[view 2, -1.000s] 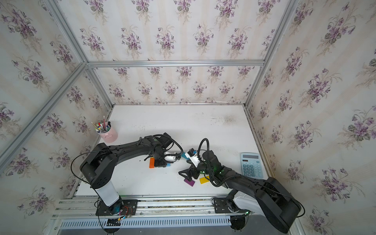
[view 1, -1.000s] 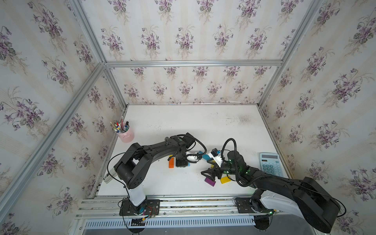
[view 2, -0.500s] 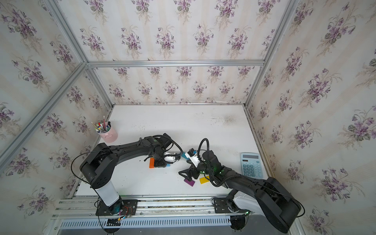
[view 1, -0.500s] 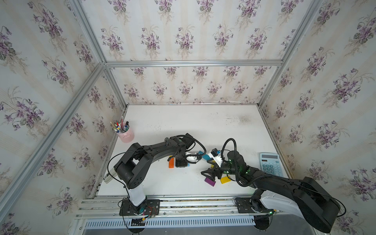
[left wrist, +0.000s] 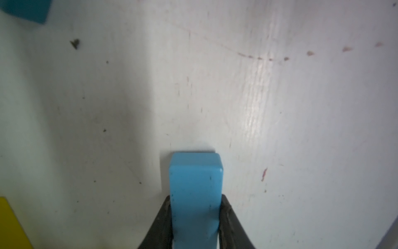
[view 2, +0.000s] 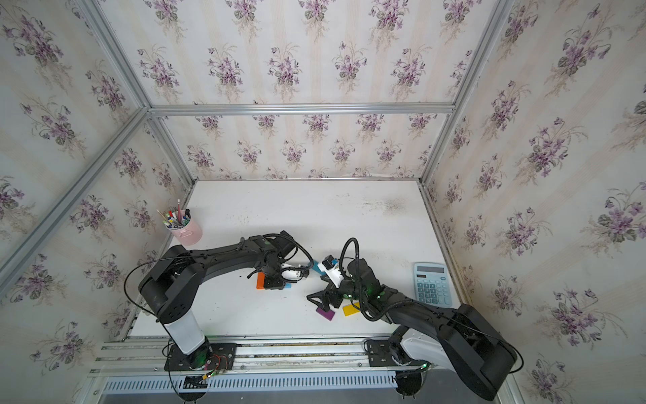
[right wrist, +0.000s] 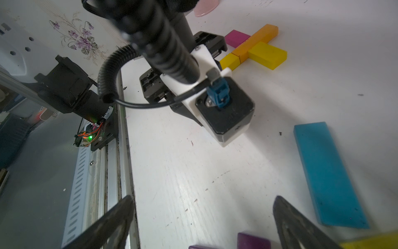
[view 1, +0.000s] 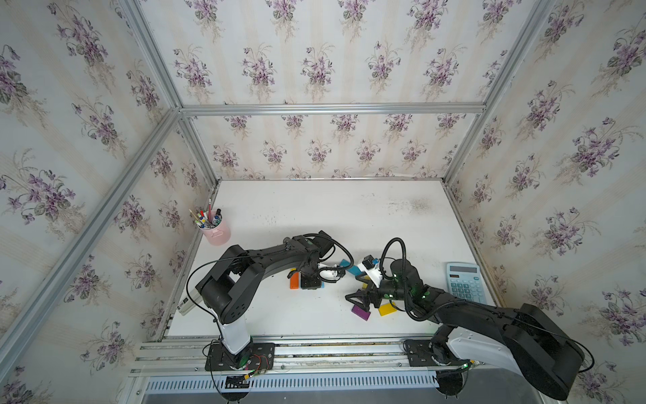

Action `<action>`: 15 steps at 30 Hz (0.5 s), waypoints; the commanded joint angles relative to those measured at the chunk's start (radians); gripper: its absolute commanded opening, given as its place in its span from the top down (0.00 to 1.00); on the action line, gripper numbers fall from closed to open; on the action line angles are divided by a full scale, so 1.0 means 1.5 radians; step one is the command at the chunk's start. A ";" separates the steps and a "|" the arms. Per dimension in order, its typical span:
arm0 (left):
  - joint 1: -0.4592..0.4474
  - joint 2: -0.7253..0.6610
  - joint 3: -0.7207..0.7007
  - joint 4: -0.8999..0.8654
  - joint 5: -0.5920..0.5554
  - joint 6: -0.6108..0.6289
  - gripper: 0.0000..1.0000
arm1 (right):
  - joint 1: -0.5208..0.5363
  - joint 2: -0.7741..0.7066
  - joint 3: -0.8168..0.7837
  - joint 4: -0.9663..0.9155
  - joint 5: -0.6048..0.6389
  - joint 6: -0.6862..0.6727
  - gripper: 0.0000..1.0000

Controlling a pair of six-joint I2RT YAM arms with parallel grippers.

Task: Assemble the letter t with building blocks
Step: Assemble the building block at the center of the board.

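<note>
Your left end effector (left wrist: 196,200) is clamped narrow on the long sides of a light blue block (left wrist: 196,179). The block points straight out ahead of the jaws, so its free end can be steered into place. That end sits at or just above the counter (left wrist: 280,107); the thin shadow under it does not let me say which. A yellow corner (left wrist: 8,224) shows near it in the left wrist view, probably the base of the stem.

The letter t (right wrist: 247,48) lies just behind this end effector in the right wrist view. An orange block (right wrist: 261,34) and a short yellow block (right wrist: 230,61) run end to end as the stem. A pink block (right wrist: 237,37) and a larger yellow block (right wrist: 268,55) flank the orange one as the crossbar. No foot is visible, so I judge the blue block is meant for it, laid sideways against the stem's base.

Your right end effector (right wrist: 202,215) is spread wide and empty, low over the counter among the spare building blocks. A purple block (right wrist: 254,240) lies between its fingers' tips, and a long teal block (right wrist: 327,176) lies just beside it. Open and waiting there, it is ready for a next pick while staying clear of the left arm.

A calculator (view 1: 466,282) and a pink cup (view 1: 216,231) stand well apart from the work.
</note>
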 commanded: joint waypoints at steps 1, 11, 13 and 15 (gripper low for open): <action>0.001 0.000 0.000 -0.004 -0.004 0.006 0.75 | 0.001 0.001 0.001 0.020 -0.002 -0.011 0.00; 0.001 -0.001 -0.004 -0.002 -0.013 0.007 0.75 | 0.001 0.002 0.001 0.019 -0.004 -0.011 0.00; 0.001 -0.002 -0.005 -0.002 -0.014 0.006 0.75 | 0.001 0.003 0.002 0.019 -0.005 -0.011 0.00; 0.001 -0.004 -0.007 0.000 -0.016 0.006 0.75 | 0.001 0.003 0.003 0.018 -0.006 -0.011 0.00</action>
